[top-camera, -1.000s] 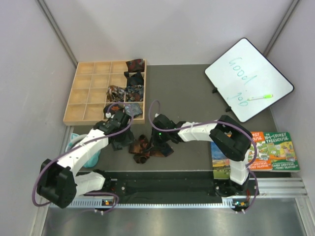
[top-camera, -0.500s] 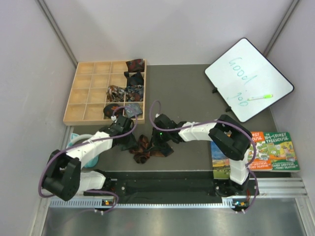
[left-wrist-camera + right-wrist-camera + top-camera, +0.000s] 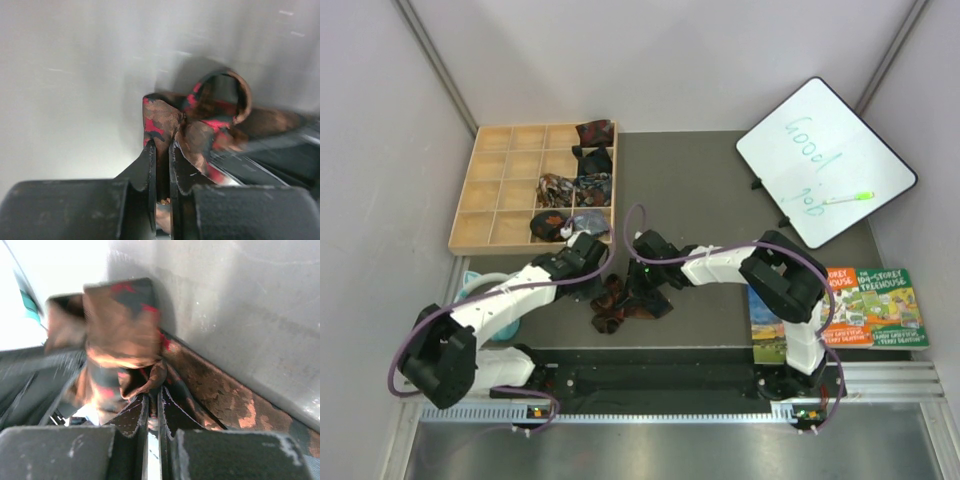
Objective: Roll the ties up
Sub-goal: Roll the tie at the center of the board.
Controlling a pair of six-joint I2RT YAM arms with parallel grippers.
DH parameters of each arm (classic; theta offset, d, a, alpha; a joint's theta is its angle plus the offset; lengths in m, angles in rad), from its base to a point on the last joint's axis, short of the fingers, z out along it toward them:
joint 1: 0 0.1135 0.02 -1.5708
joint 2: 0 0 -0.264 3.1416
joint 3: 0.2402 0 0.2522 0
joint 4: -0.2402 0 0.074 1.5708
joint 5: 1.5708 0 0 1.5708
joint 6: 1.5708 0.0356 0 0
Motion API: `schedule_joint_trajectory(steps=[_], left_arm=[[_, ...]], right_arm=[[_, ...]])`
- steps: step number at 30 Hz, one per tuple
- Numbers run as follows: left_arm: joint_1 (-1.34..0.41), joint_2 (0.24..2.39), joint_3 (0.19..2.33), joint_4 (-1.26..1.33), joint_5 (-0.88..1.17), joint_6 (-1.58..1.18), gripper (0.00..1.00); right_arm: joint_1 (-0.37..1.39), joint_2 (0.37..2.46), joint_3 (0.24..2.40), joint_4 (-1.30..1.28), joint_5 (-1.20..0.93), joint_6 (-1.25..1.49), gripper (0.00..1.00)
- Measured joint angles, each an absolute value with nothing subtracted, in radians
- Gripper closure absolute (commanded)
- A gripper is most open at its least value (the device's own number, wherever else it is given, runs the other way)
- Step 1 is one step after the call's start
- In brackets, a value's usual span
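A long dark brown tie [image 3: 612,306] with rust-orange and red print lies bunched on the grey mat between my two arms. My left gripper [image 3: 601,281] is at its left side. In the left wrist view the left gripper [image 3: 161,146] is shut on a fold of the tie [image 3: 161,119], with a fabric loop standing behind. My right gripper [image 3: 639,292] is at the tie's right side. In the right wrist view the right gripper [image 3: 152,401] pinches an edge of the tie [image 3: 120,325]; a flat length trails off right. Small rolled ties [image 3: 593,160] fill several tray cells.
A wooden compartment tray [image 3: 500,200] sits at the back left. A whiteboard [image 3: 825,160] leans at the back right, with picture books [image 3: 865,305] in front of it. Teal headphones [image 3: 485,292] lie under the left arm. Metal rails run along the near edge.
My left gripper has moved right to the bunched tie and shut on a fold of it. The right gripper has kept its hold and stayed in place.
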State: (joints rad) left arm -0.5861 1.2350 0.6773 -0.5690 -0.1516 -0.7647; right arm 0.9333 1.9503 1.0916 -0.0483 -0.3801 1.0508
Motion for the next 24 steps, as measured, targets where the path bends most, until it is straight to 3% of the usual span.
schedule_joint_trajectory(steps=[3,12,24], left_arm=[[-0.665,1.251,0.777,-0.642,-0.186,-0.788,0.98],[-0.825,1.369,0.918,-0.759,-0.303,-0.869,0.98],[-0.961,1.569,1.068,-0.845,-0.428,-0.936,0.99]], right_arm=[[0.933,1.958,1.103,-0.057,-0.383,1.051,1.00],[0.921,1.956,1.110,-0.081,-0.397,1.048,0.72],[0.860,1.927,1.112,-0.209,-0.448,0.990,0.69]])
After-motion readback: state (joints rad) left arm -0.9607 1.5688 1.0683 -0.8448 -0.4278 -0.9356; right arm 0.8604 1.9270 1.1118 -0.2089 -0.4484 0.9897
